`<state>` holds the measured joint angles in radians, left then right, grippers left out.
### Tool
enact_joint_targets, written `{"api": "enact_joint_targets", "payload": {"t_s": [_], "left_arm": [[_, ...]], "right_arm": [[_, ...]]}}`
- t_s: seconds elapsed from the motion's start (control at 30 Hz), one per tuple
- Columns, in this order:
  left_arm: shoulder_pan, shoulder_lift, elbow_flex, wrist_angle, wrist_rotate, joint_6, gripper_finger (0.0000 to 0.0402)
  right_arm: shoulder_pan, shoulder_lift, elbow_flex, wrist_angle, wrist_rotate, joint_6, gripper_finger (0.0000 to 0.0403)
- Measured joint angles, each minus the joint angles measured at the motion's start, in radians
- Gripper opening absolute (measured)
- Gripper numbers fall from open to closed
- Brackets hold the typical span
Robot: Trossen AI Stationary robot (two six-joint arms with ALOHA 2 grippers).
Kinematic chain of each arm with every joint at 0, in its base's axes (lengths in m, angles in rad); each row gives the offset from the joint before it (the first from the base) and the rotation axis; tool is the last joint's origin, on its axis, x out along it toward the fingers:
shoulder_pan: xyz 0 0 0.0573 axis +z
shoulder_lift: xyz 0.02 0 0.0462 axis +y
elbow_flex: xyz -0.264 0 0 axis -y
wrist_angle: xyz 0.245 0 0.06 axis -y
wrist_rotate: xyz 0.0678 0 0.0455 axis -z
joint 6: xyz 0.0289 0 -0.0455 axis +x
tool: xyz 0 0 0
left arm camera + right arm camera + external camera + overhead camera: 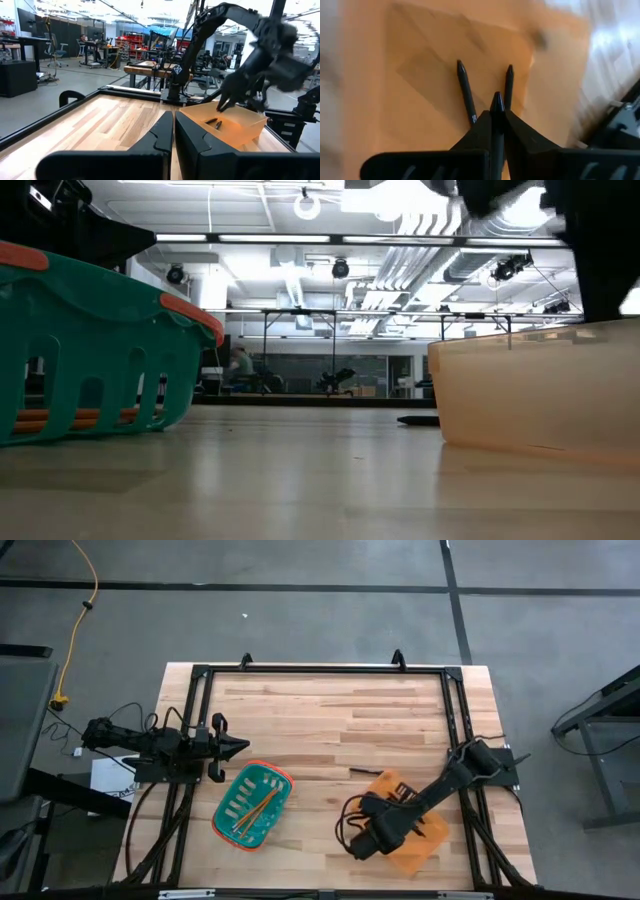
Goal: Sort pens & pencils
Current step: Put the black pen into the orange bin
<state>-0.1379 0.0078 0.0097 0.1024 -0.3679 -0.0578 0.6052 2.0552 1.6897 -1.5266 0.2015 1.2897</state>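
Wooden table point(330, 710), edged by a black frame point(320, 669).
1 green basket point(252, 805) with an orange rim, placed left of centre near the front edge; orange pencils point(258, 810) are seen lying inside it.
1 orange bin point(410, 835), placed right of centre near the front.
1 dark pen point(362, 772), laid on the bare wood just behind the bin.
Left gripper point(240, 745), parked at the left edge, just behind the basket, fingers closed.
Right gripper point(362, 845), positioned above the bin.
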Motion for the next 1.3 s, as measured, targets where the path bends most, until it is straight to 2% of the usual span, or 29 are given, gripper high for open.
{"api": "enact_joint_targets", "payload": {"t_s": [0.3, 0.47, 0.67, 0.8, 1.07, 1.3], "left_arm": [[0.000, 0.000, 0.000, 0.000, 0.000, 0.000, 0.0005], [0.000, 0.000, 0.000, 0.000, 0.000, 0.000, 0.0005], [0.000, 0.000, 0.000, 0.000, 0.000, 0.000, 0.0005], [0.000, 0.000, 0.000, 0.000, 0.000, 0.000, 0.0005], [0.000, 0.000, 0.000, 0.000, 0.000, 0.000, 0.0005], [0.000, 0.000, 0.000, 0.000, 0.000, 0.000, 0.0005]], "right_arm": [[-0.023, -0.001, -0.216, 0.198, -0.061, -0.005, 0.0011], [-0.027, -0.002, -0.231, 0.224, -0.068, -0.012, 0.0045], [-0.060, -0.002, -0.193, 0.188, -0.066, -0.054, 0.0104], [-0.090, -0.002, -0.132, 0.136, -0.065, -0.100, 0.0128], [-0.184, -0.002, 0.047, 0.006, -0.026, -0.253, 0.0135], [-0.319, -0.002, 0.137, 0.037, -0.003, -0.490, 0.0135]]}}
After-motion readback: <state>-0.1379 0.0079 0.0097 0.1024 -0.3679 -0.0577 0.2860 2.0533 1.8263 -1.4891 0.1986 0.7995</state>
